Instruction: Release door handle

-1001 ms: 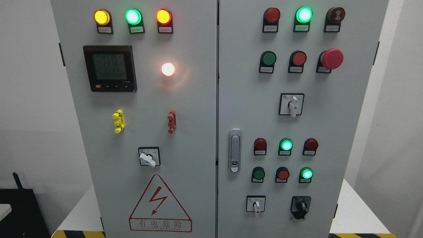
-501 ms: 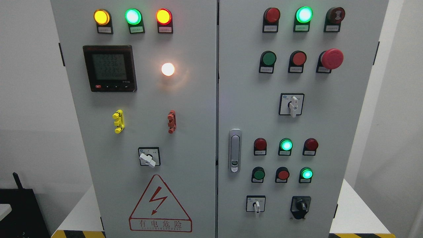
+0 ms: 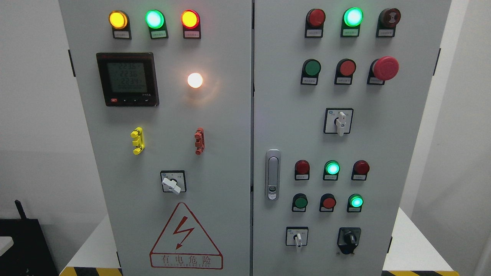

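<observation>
Just door handle (image 3: 272, 174) on cabinet (image 3: 230, 153)

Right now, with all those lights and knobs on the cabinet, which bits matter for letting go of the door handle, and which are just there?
Part of the job:
door handle, silver, upright on the right door, with no hand on it; neither robot hand is in view.

Just there:
digital meter
red emergency button
yellow clip
red clip
warning triangle
</observation>
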